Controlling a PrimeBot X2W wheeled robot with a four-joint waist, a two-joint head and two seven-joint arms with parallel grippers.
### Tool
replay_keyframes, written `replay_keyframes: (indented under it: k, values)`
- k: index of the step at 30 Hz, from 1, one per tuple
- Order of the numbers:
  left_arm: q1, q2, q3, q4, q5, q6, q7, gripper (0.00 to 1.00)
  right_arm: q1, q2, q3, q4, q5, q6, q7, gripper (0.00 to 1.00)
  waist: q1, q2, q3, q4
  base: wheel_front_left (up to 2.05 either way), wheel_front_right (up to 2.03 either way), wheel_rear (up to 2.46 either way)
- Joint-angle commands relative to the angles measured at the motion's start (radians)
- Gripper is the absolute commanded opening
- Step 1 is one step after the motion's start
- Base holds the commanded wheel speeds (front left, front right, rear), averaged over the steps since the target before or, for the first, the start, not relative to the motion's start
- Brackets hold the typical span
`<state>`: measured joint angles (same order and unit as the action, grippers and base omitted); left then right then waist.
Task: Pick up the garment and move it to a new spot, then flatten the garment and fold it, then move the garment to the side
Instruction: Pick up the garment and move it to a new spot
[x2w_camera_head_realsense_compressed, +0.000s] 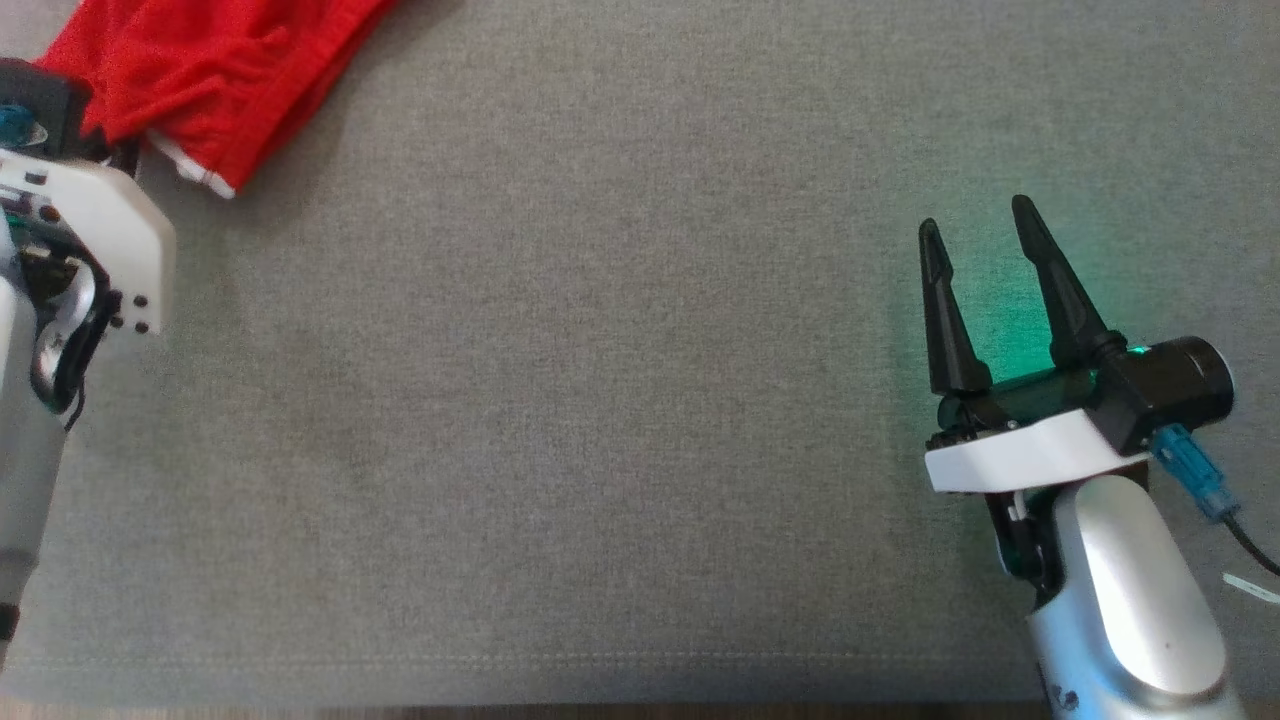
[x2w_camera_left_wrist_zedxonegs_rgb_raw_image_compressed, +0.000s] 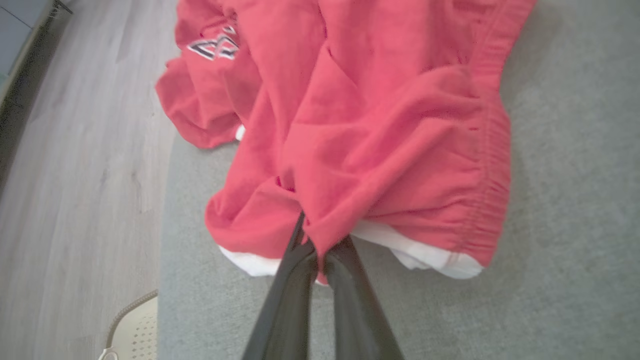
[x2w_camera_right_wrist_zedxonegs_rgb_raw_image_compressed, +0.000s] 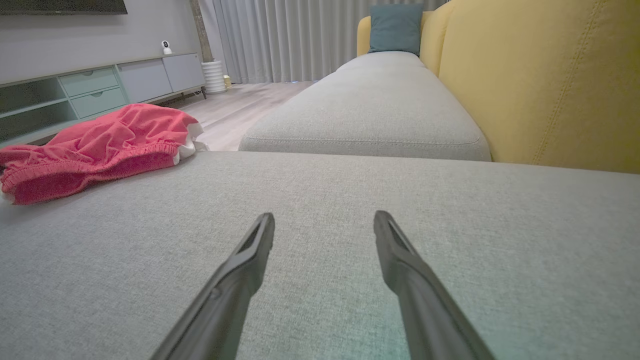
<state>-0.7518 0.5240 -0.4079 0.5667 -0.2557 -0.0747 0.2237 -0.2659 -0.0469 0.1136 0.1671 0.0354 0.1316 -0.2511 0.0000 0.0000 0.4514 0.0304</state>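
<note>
- Left pincer (x2w_camera_left_wrist_zedxonegs_rgb_raw_image_compressed: 317, 255): clamped on the near hem of the red garment (x2w_camera_left_wrist_zedxonegs_rgb_raw_image_compressed: 380, 140), with white lining showing beside the fingers.
- The garment bunches away along the finger line, at the far-left corner of the grey sofa seat (x2w_camera_head_realsense_compressed: 600, 400), one end over its edge.
- Right pincer (x2w_camera_head_realsense_compressed: 975, 215): wide, holding nothing, well apart from the garment. My left arm is nearer.
- I judge the carry goes rightward across the seat.
- Room: wood floor (x2w_camera_left_wrist_zedxonegs_rgb_raw_image_compressed: 75, 175), yellow backrest (x2w_camera_right_wrist_zedxonegs_rgb_raw_image_compressed: 550, 75).

We see grey fabric seat (x2w_camera_head_realsense_compressed: 600, 400), stitched seam along near edge. Beyond it we note second grey seat cushion (x2w_camera_right_wrist_zedxonegs_rgb_raw_image_compressed: 370, 115), yellow backrest (x2w_camera_right_wrist_zedxonegs_rgb_raw_image_compressed: 550, 85) along its right, teal pillow (x2w_camera_right_wrist_zedxonegs_rgb_raw_image_compressed: 395, 27) at far end. We spot pale curtains (x2w_camera_right_wrist_zedxonegs_rgb_raw_image_compressed: 280, 35), low cabinet (x2w_camera_right_wrist_zedxonegs_rgb_raw_image_compressed: 100, 85) with drawers, small white device (x2w_camera_right_wrist_zedxonegs_rgb_raw_image_compressed: 166, 47) on top, white ribbed container (x2w_camera_right_wrist_zedxonegs_rgb_raw_image_compressed: 214, 76) beside cabinet. We see wood floor (x2w_camera_left_wrist_zedxonegs_rgb_raw_image_compressed: 75, 175), cream perforated object (x2w_camera_left_wrist_zedxonegs_rgb_raw_image_compressed: 132, 330) on it.
</note>
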Motion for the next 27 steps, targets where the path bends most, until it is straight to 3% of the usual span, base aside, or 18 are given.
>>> replay_keyframes:
  k: [1, 13, 20, 27]
  values:
    - [-0.057, 0.053, 0.049, -0.04, 0.01, 0.016, -0.027, 0.0, -0.011, -0.003, 0.017, -0.027, 0.009, -0.001, -0.011, 1.0, 0.0, 0.0, -0.02, -0.001, 0.0, 0.0, 0.0]
    - [-0.096, 0.05, 0.043, -0.15, 0.025, 0.034, -0.126, 0.0, 0.023, -0.003, -0.001, -0.02, 0.024, -0.001, -0.011, 1.0, 0.0, 0.0, -0.118, 0.0, 0.0, 0.0, 0.0]
    - [-0.104, 0.016, 0.017, -0.268, 0.04, 0.05, -0.179, 0.0, 0.042, -0.003, -0.011, -0.01, 0.038, -0.001, -0.011, 1.0, 0.0, 0.0, -0.185, -0.001, 0.0, 0.0, 0.0]
    - [-0.095, -0.032, -0.025, -0.41, 0.039, 0.056, -0.18, 0.0, 0.068, -0.003, -0.021, -0.007, 0.052, -0.001, -0.011, 1.0, 0.0, 0.0, -0.26, -0.045, 0.0, 0.0, 0.0]
